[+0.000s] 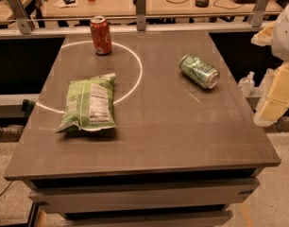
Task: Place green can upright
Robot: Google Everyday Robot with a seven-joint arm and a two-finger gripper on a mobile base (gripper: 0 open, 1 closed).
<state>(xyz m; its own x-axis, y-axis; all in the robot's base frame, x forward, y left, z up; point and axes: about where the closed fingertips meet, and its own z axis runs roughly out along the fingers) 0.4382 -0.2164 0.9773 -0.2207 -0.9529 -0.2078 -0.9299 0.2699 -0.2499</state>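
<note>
The green can (199, 71), with a green and white label and silver ends, lies on its side on the right part of the dark table (154, 136), its top facing front right. My gripper (267, 74) is at the right edge of the view, beyond the table's right edge and to the right of the can, not touching it. Its two pale yellow fingers (276, 96) stand apart with nothing between them.
A red soda can (101, 35) stands upright at the back left. A flat green chip bag (88, 103) lies left of centre. A railing (140, 18) and a desk with clutter run behind the table. A small bottle (247, 82) sits beyond the right edge.
</note>
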